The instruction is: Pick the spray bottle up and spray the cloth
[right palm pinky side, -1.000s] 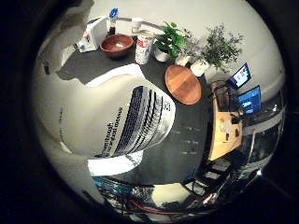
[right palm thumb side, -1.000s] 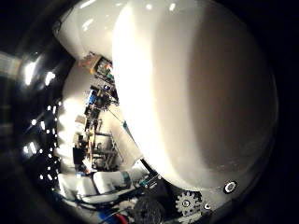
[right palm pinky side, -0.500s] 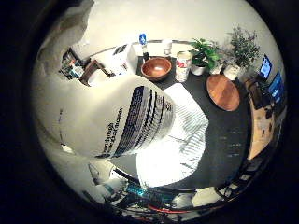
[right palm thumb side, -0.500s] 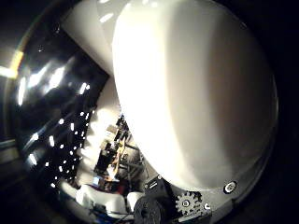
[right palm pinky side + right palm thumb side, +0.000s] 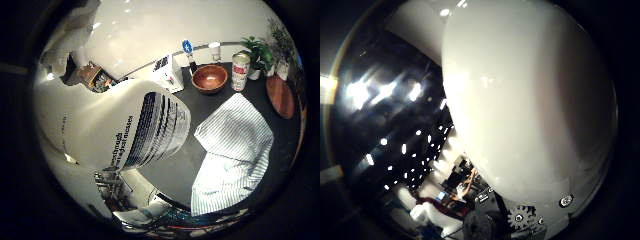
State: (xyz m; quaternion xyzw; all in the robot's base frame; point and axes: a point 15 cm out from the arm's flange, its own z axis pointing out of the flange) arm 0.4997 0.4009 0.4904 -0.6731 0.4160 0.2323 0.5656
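clearly the whole outlook has swung over the last second: the little finger side view, which a moment ago showed the round wooden board, plants and screens on the far part of the table, now looks down more squarely on the striped cloth [image 5: 235,150], which takes up far more of the view. since the spray bottle [image 5: 125,132] keeps filling the palm views at the same closeness, this reads as the camera turning with the hand, not as anything sliding on the table.

the bottle's white body with its printed label sits right against the palm, lifted off the dark table [image 5: 175,170], with the cloth lying flat below and beside it. in the thumb side view the bottle is a broad white curve, with a bit of the hand [image 5: 520,220] and its gear showing at the edge. i cannot tell how the fingers are set, since none of them shows clearly.

beyond the cloth stand a wooden bowl [image 5: 210,78], a can [image 5: 240,70], a white box [image 5: 167,75] and a potted plant [image 5: 257,57].

my guess is that the pick-up is done and the bottle is being brought round toward the cloth; aiming the nozzle, which is out of sight, and squeezing the trigger remain.
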